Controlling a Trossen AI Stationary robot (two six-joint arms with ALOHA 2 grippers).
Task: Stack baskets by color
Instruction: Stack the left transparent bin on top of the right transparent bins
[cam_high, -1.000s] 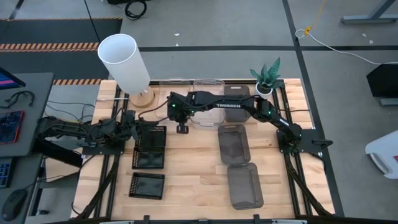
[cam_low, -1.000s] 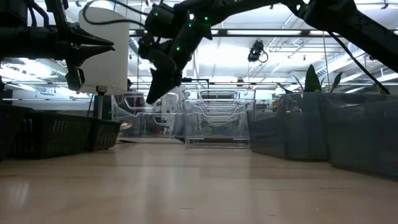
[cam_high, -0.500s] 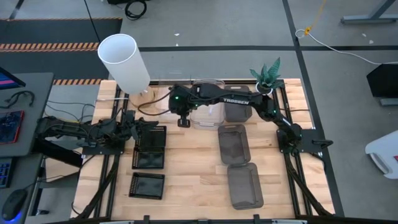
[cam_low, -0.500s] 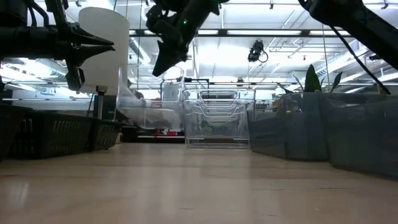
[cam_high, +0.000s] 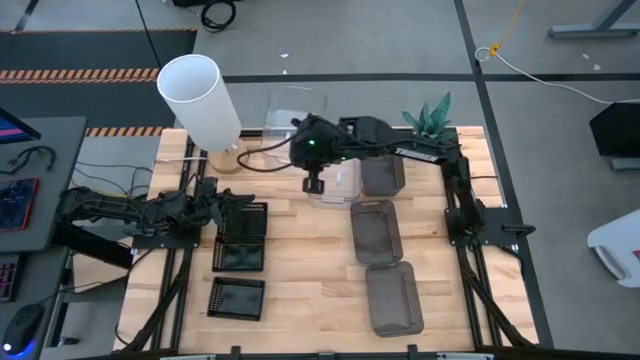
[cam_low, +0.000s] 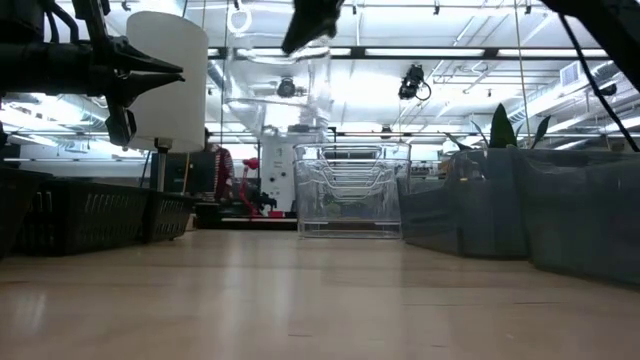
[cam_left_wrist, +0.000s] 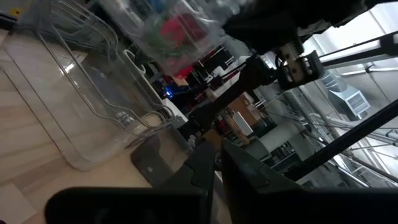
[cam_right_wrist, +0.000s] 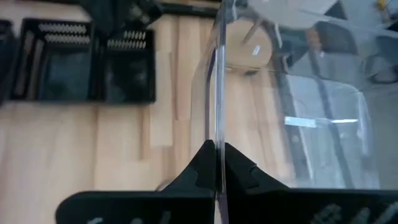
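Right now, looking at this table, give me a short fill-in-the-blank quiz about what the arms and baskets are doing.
1. The right gripper is shut on the rim of a ____ basket.
2. That basket hangs ____ the table.
3. The left gripper waits beside the ____ grid baskets.

Missing words: clear; above; black

Both arms are dark, near-black, built of slender tubular links joined by bulkier rounded joint housings.

Right arm (cam_high: 400, 150): a green indicator light glows on the housing near the wrist. White lettering runs along one link, reading TROSSEN.

Left arm (cam_high: 130, 212): black cables run loosely along its links.

Right gripper (cam_right_wrist: 216, 163): two matte black fingers, wedge-shaped, tapering to narrow tips, mounted on a broad black crossbar.

Left gripper (cam_left_wrist: 217, 158): same matte black tapered fingers on a flat black bar.
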